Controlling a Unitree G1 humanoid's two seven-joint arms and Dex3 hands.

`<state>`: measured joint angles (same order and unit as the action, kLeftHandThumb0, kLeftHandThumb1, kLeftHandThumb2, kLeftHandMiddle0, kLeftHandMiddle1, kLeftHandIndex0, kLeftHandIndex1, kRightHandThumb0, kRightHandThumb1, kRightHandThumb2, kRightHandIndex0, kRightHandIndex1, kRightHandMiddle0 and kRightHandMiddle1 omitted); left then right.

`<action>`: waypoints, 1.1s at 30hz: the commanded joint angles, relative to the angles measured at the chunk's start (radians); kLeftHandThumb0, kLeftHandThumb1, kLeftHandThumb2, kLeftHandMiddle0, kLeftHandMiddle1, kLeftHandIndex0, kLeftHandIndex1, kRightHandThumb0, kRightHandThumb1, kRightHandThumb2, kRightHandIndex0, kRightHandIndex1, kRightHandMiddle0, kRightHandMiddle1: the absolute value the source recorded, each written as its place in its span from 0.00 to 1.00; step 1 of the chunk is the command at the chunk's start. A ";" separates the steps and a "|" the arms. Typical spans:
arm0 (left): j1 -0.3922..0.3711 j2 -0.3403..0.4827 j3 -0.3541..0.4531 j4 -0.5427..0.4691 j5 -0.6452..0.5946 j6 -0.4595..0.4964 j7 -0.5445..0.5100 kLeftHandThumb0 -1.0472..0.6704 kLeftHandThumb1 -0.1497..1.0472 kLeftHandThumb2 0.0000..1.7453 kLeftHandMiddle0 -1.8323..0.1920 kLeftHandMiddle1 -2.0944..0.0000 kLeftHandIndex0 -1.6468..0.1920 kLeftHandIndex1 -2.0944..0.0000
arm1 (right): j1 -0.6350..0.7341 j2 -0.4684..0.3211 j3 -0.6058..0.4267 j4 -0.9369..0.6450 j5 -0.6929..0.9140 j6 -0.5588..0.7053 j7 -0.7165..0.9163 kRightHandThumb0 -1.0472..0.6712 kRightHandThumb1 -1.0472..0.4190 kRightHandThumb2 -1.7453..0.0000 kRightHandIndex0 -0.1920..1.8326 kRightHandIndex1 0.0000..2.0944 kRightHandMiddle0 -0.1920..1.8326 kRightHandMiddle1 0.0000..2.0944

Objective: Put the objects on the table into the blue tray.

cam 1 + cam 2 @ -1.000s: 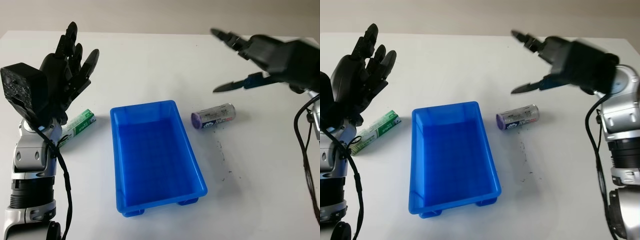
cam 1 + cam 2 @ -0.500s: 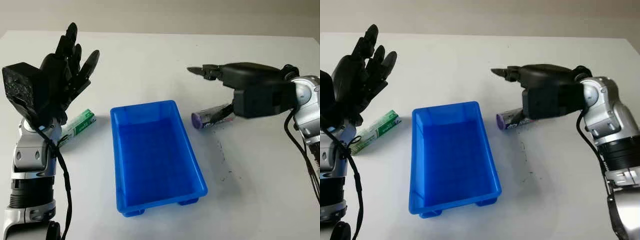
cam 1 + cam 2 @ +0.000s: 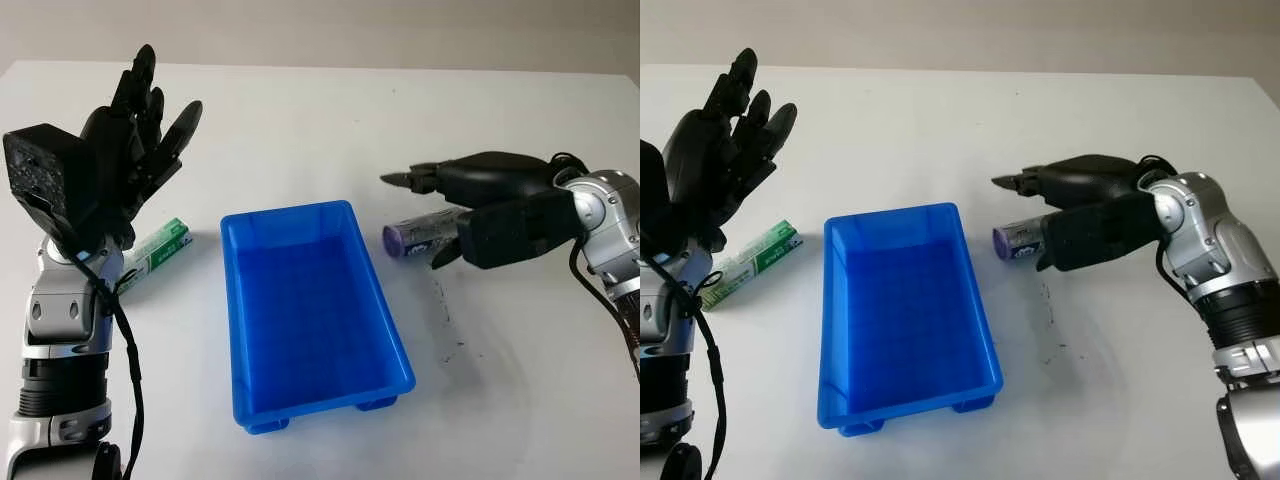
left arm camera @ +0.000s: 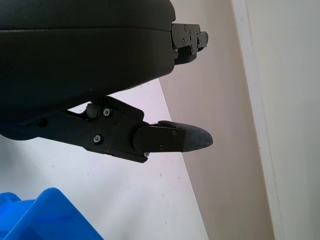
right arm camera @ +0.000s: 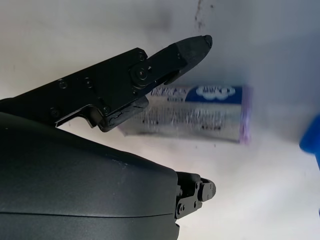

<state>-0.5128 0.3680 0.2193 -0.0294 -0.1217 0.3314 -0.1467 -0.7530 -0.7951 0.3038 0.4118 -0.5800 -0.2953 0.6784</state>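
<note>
Hovering low over the purple-capped can (image 3: 424, 232), right hand (image 3: 470, 215) open, fingers on either side of it but not closed (contact not clear). Lying on its side just beside the blue tray's (image 3: 395, 352) right rim, toward the far corner. Left hand (image 3: 120, 150) raised, open, above the green tube (image 3: 155, 252) near the table's (image 3: 300, 120) left edge.
</note>
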 commanded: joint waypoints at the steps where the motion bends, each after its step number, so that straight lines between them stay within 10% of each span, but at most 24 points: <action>1: -0.011 0.004 0.005 -0.015 -0.011 -0.001 -0.007 0.32 1.00 0.17 0.96 0.98 0.95 0.98 | 0.003 -0.016 0.010 0.025 -0.013 -0.021 -0.015 0.26 0.14 0.97 0.15 0.05 0.16 0.04; 7: -0.007 0.006 0.006 -0.006 -0.026 -0.013 -0.025 0.34 1.00 0.17 0.97 0.98 0.95 0.98 | 0.002 -0.021 0.045 0.083 -0.073 -0.090 -0.061 0.27 0.12 0.97 0.26 0.09 0.25 0.06; 12: -0.012 -0.010 0.010 -0.014 -0.049 0.004 -0.017 0.34 1.00 0.16 0.97 0.97 0.96 0.98 | -0.002 -0.017 0.068 0.132 -0.117 -0.129 -0.115 0.29 0.09 0.97 0.10 0.69 0.13 0.64; 17: -0.013 -0.002 -0.001 -0.015 -0.037 0.006 -0.009 0.33 1.00 0.15 0.97 0.98 0.95 0.98 | 0.016 -0.021 0.074 0.148 -0.162 -0.180 -0.251 0.36 0.07 0.97 0.13 0.98 0.15 0.96; 24: -0.019 -0.007 0.005 -0.006 -0.048 0.001 -0.010 0.33 1.00 0.15 0.96 0.97 0.95 0.98 | 0.018 -0.034 0.105 0.185 -0.277 -0.266 -0.487 0.34 0.00 0.95 0.46 1.00 0.31 1.00; 33: -0.022 0.004 -0.003 0.002 -0.035 -0.010 -0.017 0.33 1.00 0.16 0.98 0.98 0.95 0.98 | 0.001 -0.030 0.105 0.198 -0.271 -0.280 -0.486 0.35 0.00 0.87 0.57 1.00 0.39 1.00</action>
<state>-0.5169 0.3619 0.2188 -0.0252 -0.1638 0.3312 -0.1599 -0.7600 -0.8157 0.3973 0.5947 -0.8547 -0.5648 0.1823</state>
